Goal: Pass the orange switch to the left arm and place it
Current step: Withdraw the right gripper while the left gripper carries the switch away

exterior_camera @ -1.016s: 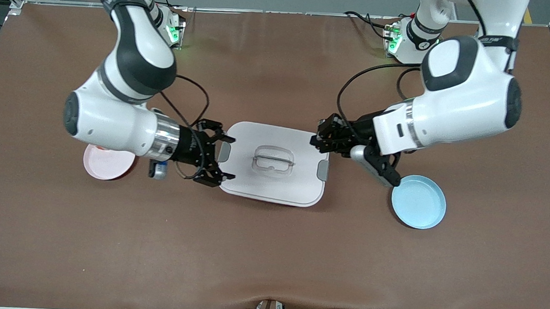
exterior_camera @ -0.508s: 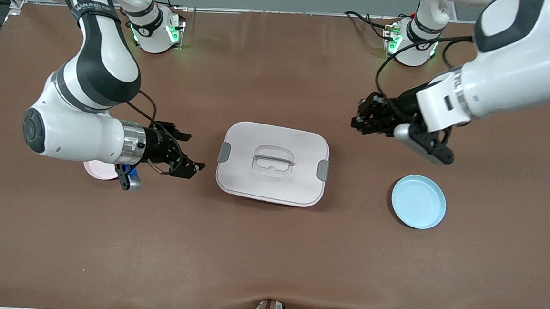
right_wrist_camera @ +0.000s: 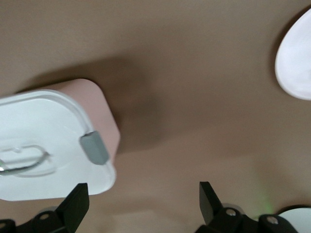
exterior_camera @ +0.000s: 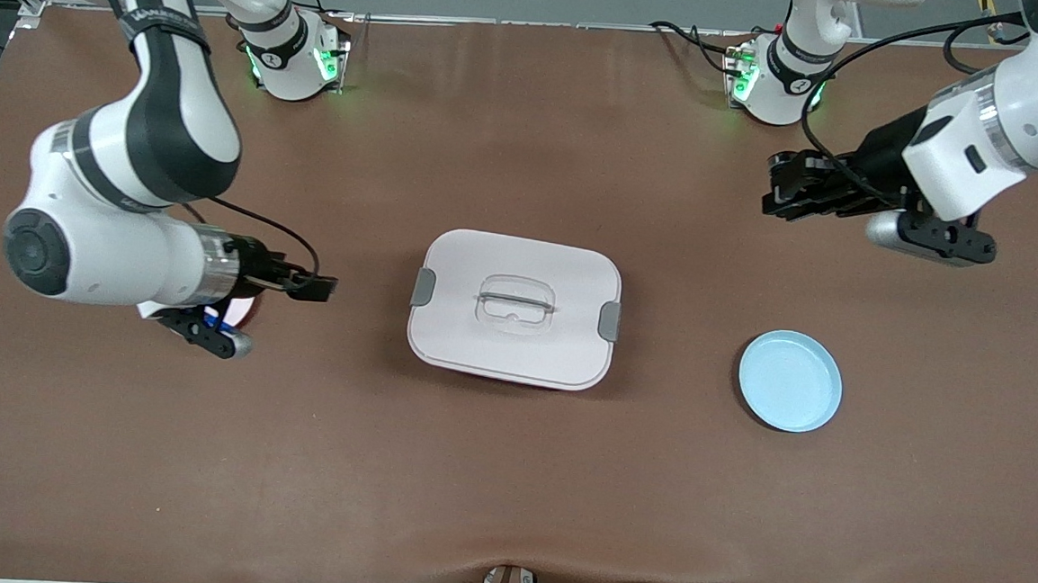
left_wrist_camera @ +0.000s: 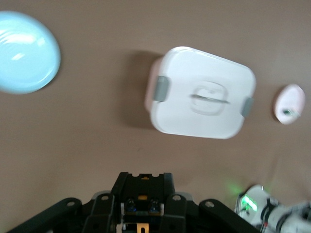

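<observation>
While you look from the front, your left gripper [exterior_camera: 775, 195] hangs in the air over the bare brown table [exterior_camera: 507, 489], at the left arm's end. Its fingers are partly closed. In the left wrist view you can see a tiny bit of orange pinched at their tips. That is the orange switch [left_wrist_camera: 142, 178], so the switch is up in the left gripper and not on the table. Your right gripper [exterior_camera: 316, 288] is over the table between the pink plate [exterior_camera: 246, 312] and the box [exterior_camera: 515, 350], and its fingers [right_wrist_camera: 74, 203] are spread wide with nothing in them. The white box sits in the middle of the table with its lid on, and neither gripper is over it. The blue plate [exterior_camera: 790, 381] lies near the left arm's end, closer to the front camera than the box's middle. A small white thing with a green bit [left_wrist_camera: 290, 112] lies on the pink plate.
</observation>
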Robot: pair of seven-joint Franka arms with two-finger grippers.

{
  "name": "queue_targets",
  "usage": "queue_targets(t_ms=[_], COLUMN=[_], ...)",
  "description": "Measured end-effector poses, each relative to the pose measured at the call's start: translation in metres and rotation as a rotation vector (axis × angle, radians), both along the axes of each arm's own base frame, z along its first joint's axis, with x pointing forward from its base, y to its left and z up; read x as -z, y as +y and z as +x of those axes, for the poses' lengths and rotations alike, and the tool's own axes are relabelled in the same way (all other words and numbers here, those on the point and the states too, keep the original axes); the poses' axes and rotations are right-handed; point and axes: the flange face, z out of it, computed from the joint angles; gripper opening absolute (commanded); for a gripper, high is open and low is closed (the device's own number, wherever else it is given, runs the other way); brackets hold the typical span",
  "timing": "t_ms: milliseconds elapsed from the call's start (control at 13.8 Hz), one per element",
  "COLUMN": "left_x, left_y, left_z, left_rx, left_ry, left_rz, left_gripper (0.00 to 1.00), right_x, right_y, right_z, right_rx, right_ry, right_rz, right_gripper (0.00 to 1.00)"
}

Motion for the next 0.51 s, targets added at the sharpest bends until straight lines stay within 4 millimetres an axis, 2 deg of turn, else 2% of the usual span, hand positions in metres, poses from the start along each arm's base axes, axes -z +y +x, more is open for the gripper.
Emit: queue_targets(t_ms=[145,363,508], left_x=[-0.002,-0.011,-0.011], left_y=[0.004,0.011,0.024], left_z=[-0.004,-0.008,-0.005], left_rx=[-0.114,-0.177,-0.208], left_ry=[0.023,0.026,0.03], left_rz=[0.09,0.119,0.123], left_gripper=[0.0,0.0,0.0], right_x=[-0.004,-0.007,-0.011], right_y=[-0.031,-0.066,-0.088], right_z=[0.001,-0.002,-0.003], right_rx=[-0.104,-0.258,-0.33], right_ry=[-0.017,-0.017,-0.022], right_rz=[-0.008,-0.033,-0.016], right_gripper=[1.0,1.0,1.0])
